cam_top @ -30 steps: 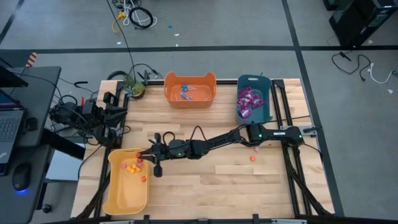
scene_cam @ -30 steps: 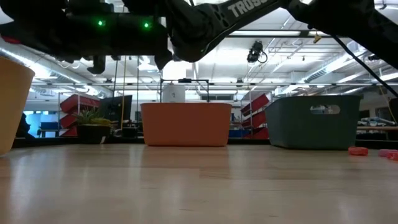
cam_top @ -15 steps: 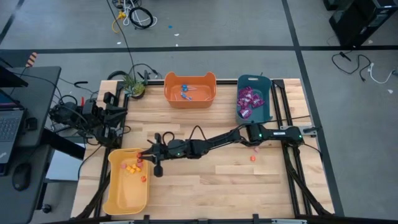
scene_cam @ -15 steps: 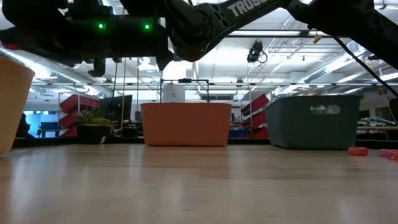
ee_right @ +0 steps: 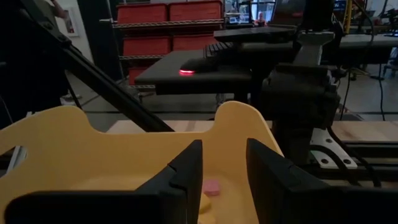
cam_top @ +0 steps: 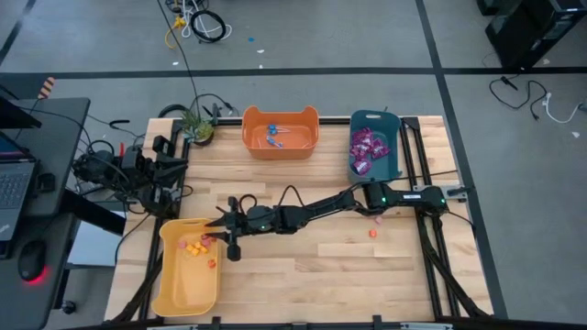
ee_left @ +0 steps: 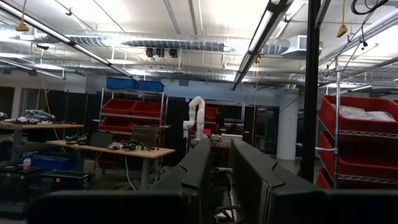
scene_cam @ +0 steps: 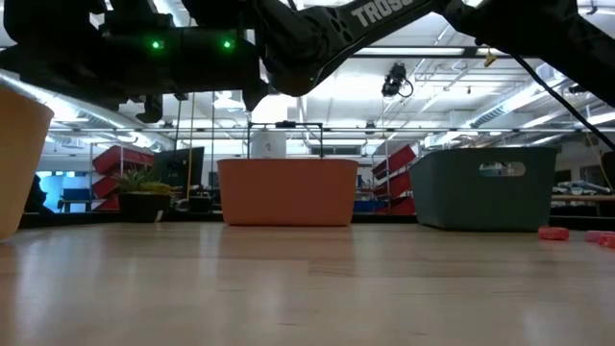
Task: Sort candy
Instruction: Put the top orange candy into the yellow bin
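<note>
Right hand (cam_top: pixel 217 230), fingers apart and seemingly empty, hovers over yellow bin (cam_top: pixel 174 295); I risk clipping its rim, scattering small candies (cam_top: pixel 194 246).

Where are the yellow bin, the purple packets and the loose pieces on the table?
yellow bin (cam_top: pixel 174 293), high view, bare floor.
purple packets (cam_top: pixel 367 149), high view, middle of pile.
loose pieces (cam_top: pixel 373 233), high view, one orange piece.

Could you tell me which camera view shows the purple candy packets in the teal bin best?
The high view: it looks down into the teal bin, showing the purple packets piled inside. The low view shows only the bin's outer wall, hiding the packets. Neither wrist view shows the bin or the packets.
</note>
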